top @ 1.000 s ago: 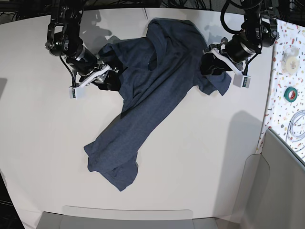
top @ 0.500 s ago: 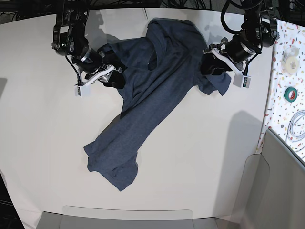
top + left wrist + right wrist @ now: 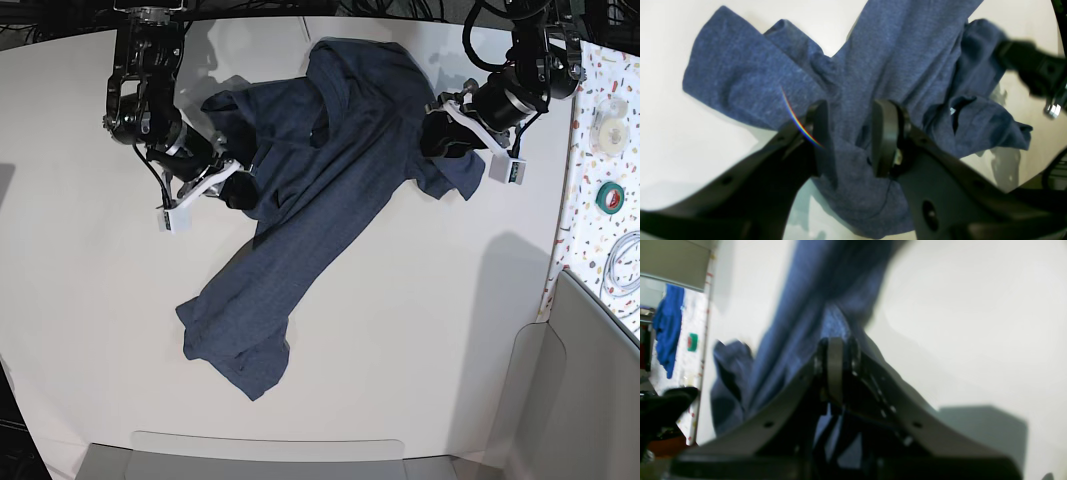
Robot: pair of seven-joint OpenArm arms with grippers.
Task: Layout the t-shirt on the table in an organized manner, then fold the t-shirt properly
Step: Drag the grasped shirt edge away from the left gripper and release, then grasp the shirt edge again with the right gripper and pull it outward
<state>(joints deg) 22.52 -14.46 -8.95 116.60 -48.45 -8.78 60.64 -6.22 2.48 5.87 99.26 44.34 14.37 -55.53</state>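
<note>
Navy t-shirt [image 3: 300, 200] rumpled | laying out | right pincer clamps cloth, left [image 3: 848, 136] is empty | next: pull apart, flatten.

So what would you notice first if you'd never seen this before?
A crumpled dark blue t-shirt sprawls diagonally across the white table. Two black robot arms reach over it from opposite sides: the right end effector pinches one edge, and the left end effector hovers empty above the cloth.

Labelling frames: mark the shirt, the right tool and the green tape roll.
shirt [image 3: 300, 250], base view, mid-body cloth.
right tool [image 3: 836, 350], right wrist view, closed tips pinching shirt.
green tape roll [image 3: 610, 196], base view, its ring.
</note>
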